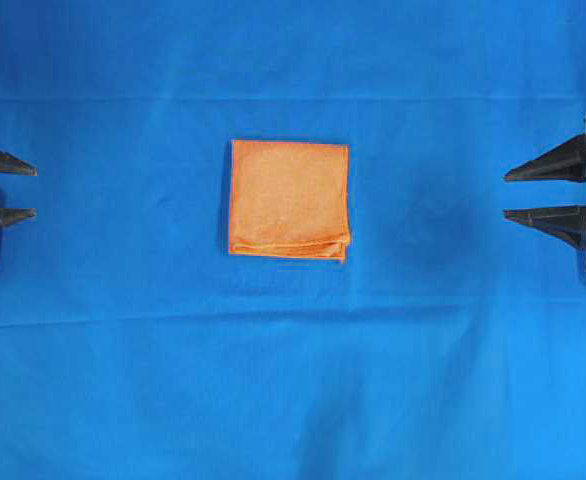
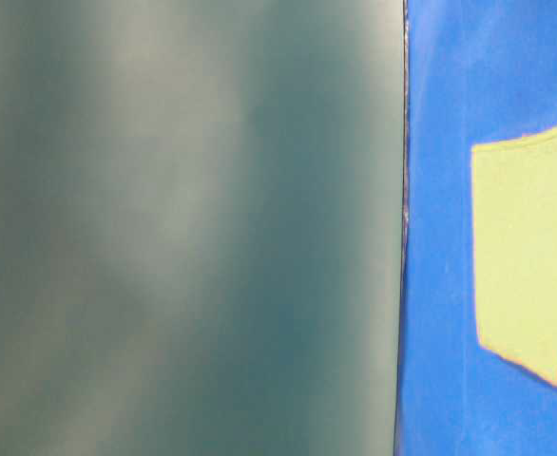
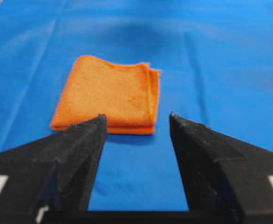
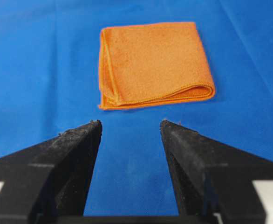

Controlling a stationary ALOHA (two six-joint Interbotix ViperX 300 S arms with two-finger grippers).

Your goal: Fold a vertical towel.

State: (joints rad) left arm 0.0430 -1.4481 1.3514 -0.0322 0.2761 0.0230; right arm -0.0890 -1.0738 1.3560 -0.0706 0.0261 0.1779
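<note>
the towel [image 1: 289, 199] lay folded into a near square at the middle of the blue cloth [image 1: 293, 380], layered hems along its near edge. the left gripper [image 1: 28, 192] sat at the left edge, jaws apart and empty. the right gripper [image 1: 510, 195] sat at the right edge, also apart and empty, well away from the towel.

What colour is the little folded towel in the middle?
Orange. The towel is plain orange with stitched orange edges, clearest in the right wrist view.
</note>
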